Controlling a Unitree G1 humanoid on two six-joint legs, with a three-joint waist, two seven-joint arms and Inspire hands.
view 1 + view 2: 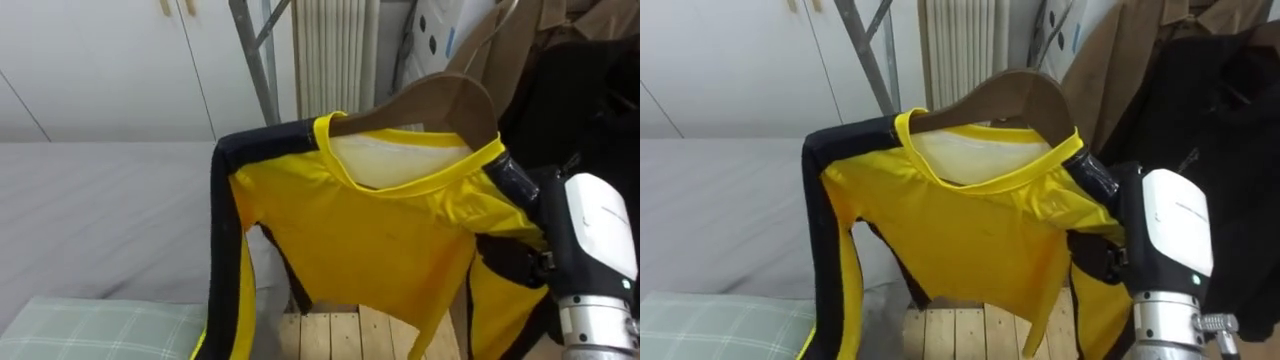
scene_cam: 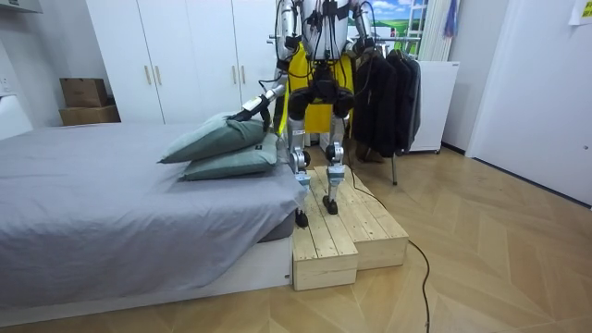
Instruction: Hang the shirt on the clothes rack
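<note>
A yellow shirt with black sleeves hangs on a wooden hanger, held up in front of me. My right hand comes in from the right, its dark fingers curled round the shirt's right shoulder over the hanger's end. The shirt's left black sleeve hangs straight down. In the room view I stand on a wooden platform beside the bed, facing the clothes rack, with the shirt at waist to thigh height. My left hand reaches out low towards the pillows on the room view's left.
A rack of dark and brown coats stands close on the right. A grey metal pole and a white radiator are behind the shirt. The grey bed with a checked pillow lies to the left, white wardrobes beyond.
</note>
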